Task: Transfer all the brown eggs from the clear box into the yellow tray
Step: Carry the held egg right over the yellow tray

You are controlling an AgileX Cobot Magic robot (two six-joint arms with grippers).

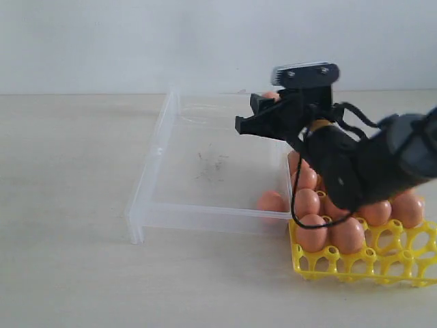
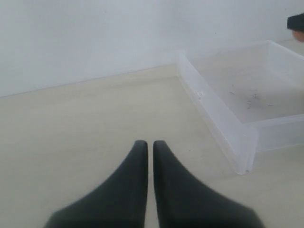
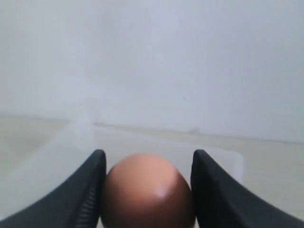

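- You see the clear box (image 1: pixel 205 217) as transparent plastic, smooth, with faintly milky walls and dark specks on its floor.
- The yellow tray (image 1: pixel 298 260) looks like bright, slightly glossy plastic.
- The brown eggs (image 1: pixel 311 234) have smooth shells with a soft sheen. The brown egg (image 3: pixel 145 194) between the jaws of the right gripper (image 3: pixel 148 161) shows a small highlight.
- The right gripper and the left gripper (image 2: pixel 150 148) look black and matt, and one right jaw has a ribbed inner face.
- The table (image 1: pixel 68 273) is pale, smooth and matt.
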